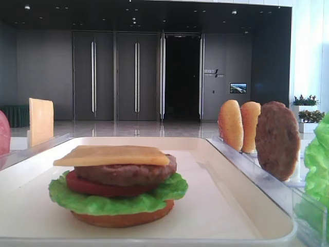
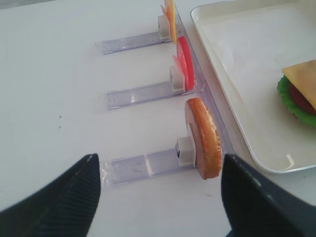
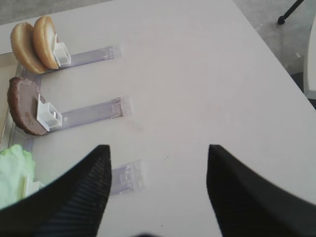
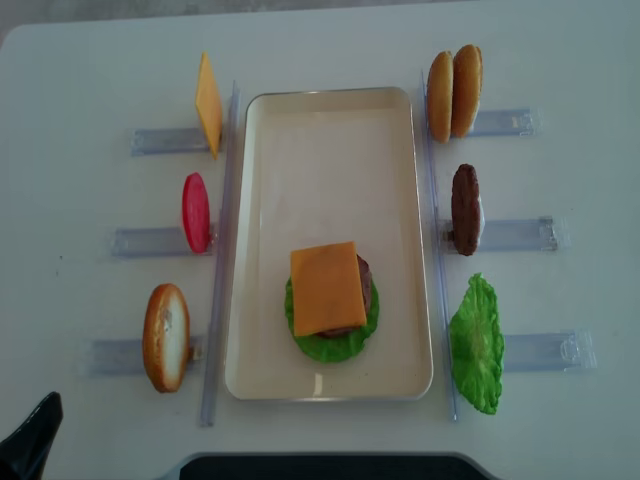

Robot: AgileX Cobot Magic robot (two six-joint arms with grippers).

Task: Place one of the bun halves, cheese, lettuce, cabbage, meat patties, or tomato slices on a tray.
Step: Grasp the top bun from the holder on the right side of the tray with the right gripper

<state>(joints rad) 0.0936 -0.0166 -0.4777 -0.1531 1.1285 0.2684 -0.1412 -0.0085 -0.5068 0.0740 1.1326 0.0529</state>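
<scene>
Right claw spread, empty, over bare surface, lower frame; left claw spread, empty, near bottom bun.

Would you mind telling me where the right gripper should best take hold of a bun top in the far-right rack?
Grip a bun top across its thin faces near the upper rim, coming from above: it stands on edge in the rack, so the top edge is free.

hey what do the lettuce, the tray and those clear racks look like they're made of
Lettuce: likely moulded plastic or rubber, judging by its glossy, uniformly bright green ruffles.
Tray: probably smooth cream plastic or melamine, with a soft sheen and rounded rim.
Racks: clear acrylic-like plastic; the table shows through.
</scene>
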